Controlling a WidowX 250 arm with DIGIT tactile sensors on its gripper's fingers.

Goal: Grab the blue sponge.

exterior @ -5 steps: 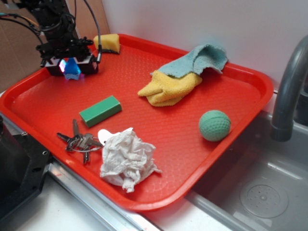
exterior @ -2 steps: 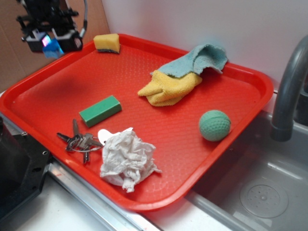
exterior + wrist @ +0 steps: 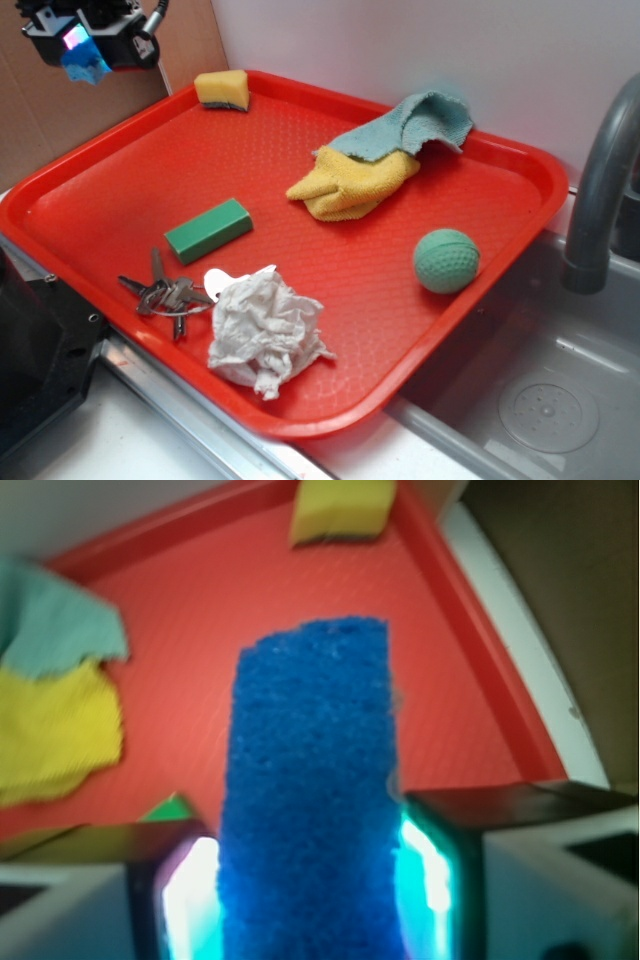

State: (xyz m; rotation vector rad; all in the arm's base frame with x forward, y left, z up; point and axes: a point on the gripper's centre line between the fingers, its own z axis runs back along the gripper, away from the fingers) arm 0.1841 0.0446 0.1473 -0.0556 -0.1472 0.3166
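Bright blue rounded foam sponge pinched between my pincer pads, hoisted clear above red plastic tray at 10 o'clock corner; grab looks done.

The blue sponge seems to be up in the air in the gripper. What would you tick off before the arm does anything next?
1. Blue sponge sits between the gripper fingers: ok, both pads press its sides in the wrist view.
2. Sponge clear of the red tray: ok, it hangs above the tray's far left corner.
3. Nothing else came up with it: ok, the yellow sponge lies on the tray.
4. Grip deep enough: cannot tell, much of the sponge sticks out beyond the fingers.
5. Free room around the arm: cannot tell, brown board stands close behind.
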